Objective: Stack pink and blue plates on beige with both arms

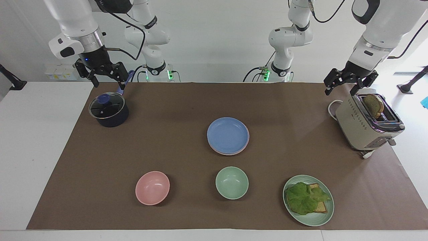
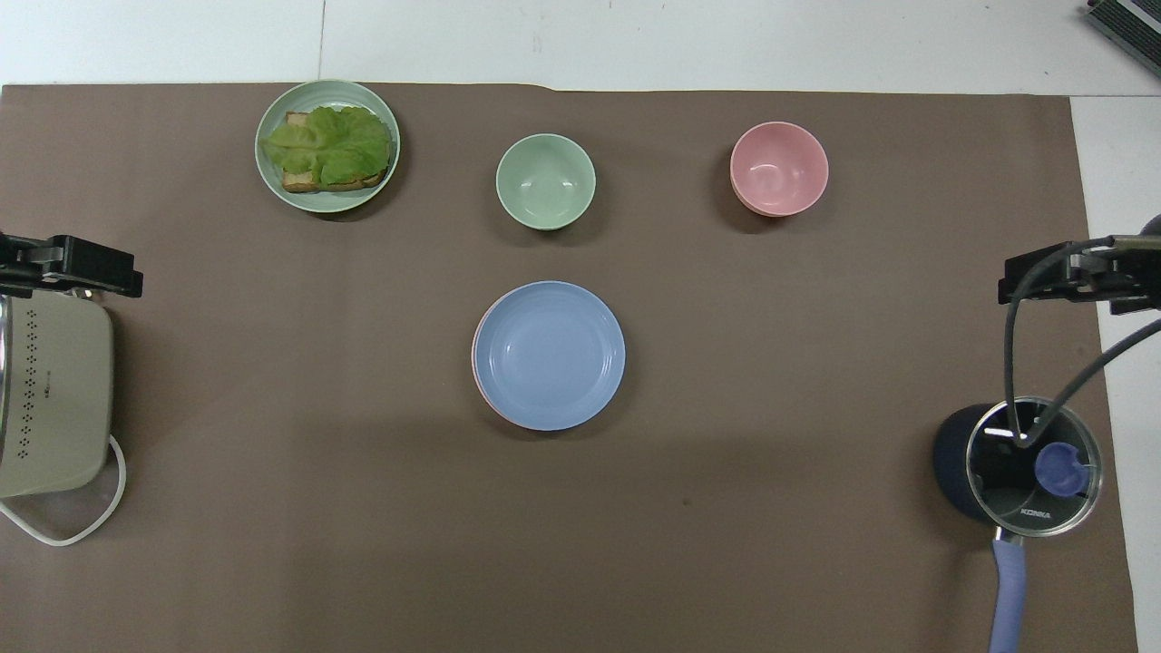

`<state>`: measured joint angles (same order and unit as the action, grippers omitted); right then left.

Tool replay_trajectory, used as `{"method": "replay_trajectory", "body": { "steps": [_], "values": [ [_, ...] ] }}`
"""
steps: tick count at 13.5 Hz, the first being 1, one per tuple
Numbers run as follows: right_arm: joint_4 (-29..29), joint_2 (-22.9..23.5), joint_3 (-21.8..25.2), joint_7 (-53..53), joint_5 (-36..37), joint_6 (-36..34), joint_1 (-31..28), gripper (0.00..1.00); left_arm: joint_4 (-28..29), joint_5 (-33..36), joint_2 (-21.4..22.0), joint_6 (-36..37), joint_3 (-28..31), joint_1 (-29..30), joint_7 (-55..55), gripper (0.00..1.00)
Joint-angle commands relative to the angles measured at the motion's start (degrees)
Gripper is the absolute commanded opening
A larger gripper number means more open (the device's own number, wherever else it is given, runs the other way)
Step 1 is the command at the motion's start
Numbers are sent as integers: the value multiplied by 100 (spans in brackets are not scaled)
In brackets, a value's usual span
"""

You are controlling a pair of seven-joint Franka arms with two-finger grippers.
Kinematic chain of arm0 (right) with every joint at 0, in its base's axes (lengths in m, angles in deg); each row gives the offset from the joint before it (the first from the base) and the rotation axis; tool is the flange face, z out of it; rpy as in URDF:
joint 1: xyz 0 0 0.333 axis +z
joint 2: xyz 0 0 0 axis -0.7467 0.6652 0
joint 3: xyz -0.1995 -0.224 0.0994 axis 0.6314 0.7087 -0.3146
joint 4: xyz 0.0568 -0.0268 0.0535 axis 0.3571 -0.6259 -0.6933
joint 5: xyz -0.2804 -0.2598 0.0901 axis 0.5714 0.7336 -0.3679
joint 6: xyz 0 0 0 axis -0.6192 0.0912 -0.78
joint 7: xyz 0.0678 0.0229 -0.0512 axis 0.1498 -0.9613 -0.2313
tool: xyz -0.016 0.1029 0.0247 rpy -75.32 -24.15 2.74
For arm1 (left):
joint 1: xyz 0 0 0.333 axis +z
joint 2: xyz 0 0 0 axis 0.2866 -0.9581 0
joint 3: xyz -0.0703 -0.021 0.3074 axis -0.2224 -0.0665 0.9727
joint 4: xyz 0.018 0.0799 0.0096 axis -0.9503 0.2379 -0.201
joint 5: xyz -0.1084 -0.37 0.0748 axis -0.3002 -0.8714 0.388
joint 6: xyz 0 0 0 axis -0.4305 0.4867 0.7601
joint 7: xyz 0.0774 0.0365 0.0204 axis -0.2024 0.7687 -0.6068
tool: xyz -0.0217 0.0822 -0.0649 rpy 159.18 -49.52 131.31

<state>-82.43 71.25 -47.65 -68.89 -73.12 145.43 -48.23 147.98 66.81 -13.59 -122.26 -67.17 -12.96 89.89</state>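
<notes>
We find the blue plate point(image 1: 228, 135) at the middle of the brown mat point(image 1: 174, 110), lying uppermost on a stack. A pink plate point(image 1: 230, 153) shows only as a thin rim beneath it, most plainly along the edge farther from the robots. We cannot make out a beige plate under these two in either view.

The right gripper point(image 1: 107, 81) hangs in the air over the mat's edge at the right arm's end of the table, high up and farther from the robots than the lidded dark pot point(image 1: 108, 110) and its blue handle. Its fingers stand wide apart and hold nothing. The left gripper point(image 1: 344, 84) hangs at the left arm's end, above the corner of the beige toaster point(image 1: 366, 122) farthest from the robots. Its fingers are likewise spread wide and empty. Neither gripper touches any plate; both are well apart from the stack.

A slice of toast point(image 1: 373, 105) stands in the toaster's slot. Farther from the robots than the stack, we note three items in a row: a pink bowl point(image 1: 152, 187) toward the right arm's end, a mint-green bowl point(image 1: 231, 182) in the middle, and a mint-green plate point(image 1: 314, 219) bearing lettuce and toast toward the left arm's end. All three sit on the mat, apart from one another.
</notes>
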Motion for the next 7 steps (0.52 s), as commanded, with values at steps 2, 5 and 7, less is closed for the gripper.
{"method": "replay_trajectory", "body": {
  "steps": [2,5,7],
  "values": [
    [32,7,-50,160,-16,-99,-69,100,12,65,35,84,-20,17,43,100],
    [15,-2,-50,168,-16,-99,-69,100,12,65,35,84,-20,17,43,100],
    [-3,-11,-50,160,-16,-90,-69,100,12,65,35,84,-20,17,43,100]
  ]
}}
